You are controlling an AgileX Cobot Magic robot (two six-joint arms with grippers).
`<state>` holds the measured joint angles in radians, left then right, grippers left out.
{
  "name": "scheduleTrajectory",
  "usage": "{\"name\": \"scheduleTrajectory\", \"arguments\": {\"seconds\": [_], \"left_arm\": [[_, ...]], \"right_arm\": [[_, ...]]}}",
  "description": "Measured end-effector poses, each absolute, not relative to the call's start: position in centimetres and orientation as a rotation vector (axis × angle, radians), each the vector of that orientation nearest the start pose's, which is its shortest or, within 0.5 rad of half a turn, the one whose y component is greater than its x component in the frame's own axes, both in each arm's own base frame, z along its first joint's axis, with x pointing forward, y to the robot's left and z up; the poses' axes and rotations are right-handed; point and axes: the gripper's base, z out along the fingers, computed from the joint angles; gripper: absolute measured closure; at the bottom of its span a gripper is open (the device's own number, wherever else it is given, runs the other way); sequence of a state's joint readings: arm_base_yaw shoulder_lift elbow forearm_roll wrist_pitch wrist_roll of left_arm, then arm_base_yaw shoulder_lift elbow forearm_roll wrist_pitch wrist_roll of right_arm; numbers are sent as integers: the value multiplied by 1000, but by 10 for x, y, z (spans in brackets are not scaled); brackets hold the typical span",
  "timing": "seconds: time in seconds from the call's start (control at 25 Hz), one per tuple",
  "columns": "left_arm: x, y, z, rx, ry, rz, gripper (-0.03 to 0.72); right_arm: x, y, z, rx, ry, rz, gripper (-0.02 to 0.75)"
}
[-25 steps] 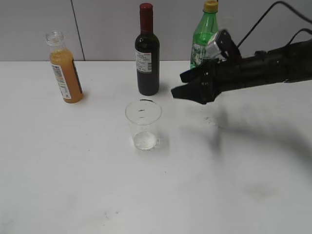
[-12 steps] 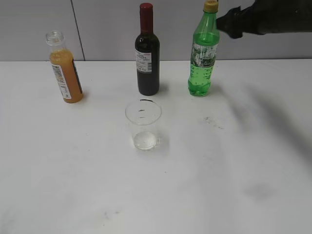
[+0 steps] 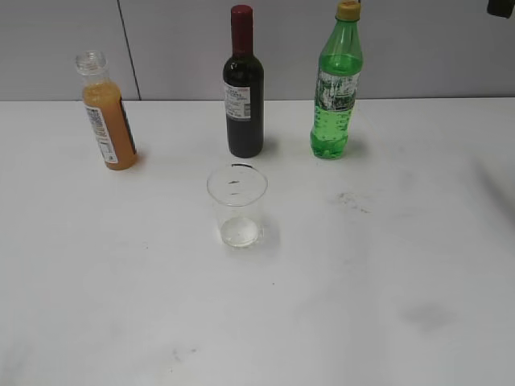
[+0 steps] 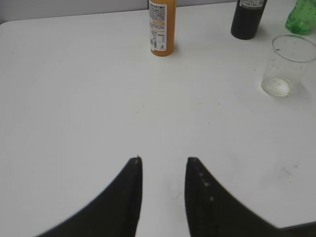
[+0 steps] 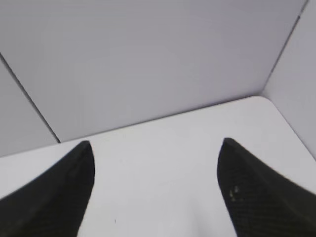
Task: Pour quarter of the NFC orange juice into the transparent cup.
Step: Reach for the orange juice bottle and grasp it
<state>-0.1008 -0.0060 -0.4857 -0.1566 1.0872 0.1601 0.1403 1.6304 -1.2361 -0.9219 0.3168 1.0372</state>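
Observation:
The NFC orange juice (image 3: 107,117) stands upright and capless at the table's far left; it also shows in the left wrist view as the NFC orange juice (image 4: 162,27). The transparent cup (image 3: 237,205) stands upright mid-table, empty, and appears at the right edge as the transparent cup (image 4: 289,66). My left gripper (image 4: 164,160) hovers open over bare table, well short of the bottle, nothing between its fingers. My right gripper (image 5: 156,143) is wide open and holds nothing, facing the wall and a table corner; only a dark bit of the right arm (image 3: 503,6) shows at the top right.
A dark wine bottle (image 3: 243,88) stands behind the cup, and a green soda bottle (image 3: 336,84) to its right. Both bases show in the left wrist view: wine bottle (image 4: 248,19), green soda bottle (image 4: 301,17). A grey wall (image 3: 177,40) backs the white table (image 3: 362,281).
The right arm has risen from in front of the green bottle and swung up and right, almost out of the exterior view. Bottles and cup have not moved.

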Motion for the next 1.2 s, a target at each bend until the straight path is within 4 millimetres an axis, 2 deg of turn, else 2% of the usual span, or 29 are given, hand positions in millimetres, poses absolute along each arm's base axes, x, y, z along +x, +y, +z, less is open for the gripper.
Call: {"name": "scheduleTrajectory", "arguments": {"seconds": [0.08,0.24,0.4,0.56,0.64,0.76,0.88,1.12,1.2], "left_arm": [[-7,-12,272,279,2053,-152,452],[-7,-12,272,279,2053,-152,452],[-7,-12,272,279,2053,-152,452],[-7,-12,272,279,2053,-152,452],[-7,-12,272,279,2053,-152,452],[-7,-12,272,279,2053,-152,452],[-7,-12,272,279,2053,-152,452],[-7,-12,272,279,2053,-152,452],[-7,-12,272,279,2053,-152,452]], "right_arm": [[369,29,307,154,2124,-107,146],[349,33,306,138,2306,-42,146],[321,32,322,68,2415,-51,146],[281,25,349,23,2483,-97,146],[254,22,366,-12,2495,-101,146],[217,21,376,-60,2463,-46,146],[178,21,365,-84,2416,38,146],[109,14,313,-89,2361,73,146],[89,11,301,-89,2338,76,146]]}}
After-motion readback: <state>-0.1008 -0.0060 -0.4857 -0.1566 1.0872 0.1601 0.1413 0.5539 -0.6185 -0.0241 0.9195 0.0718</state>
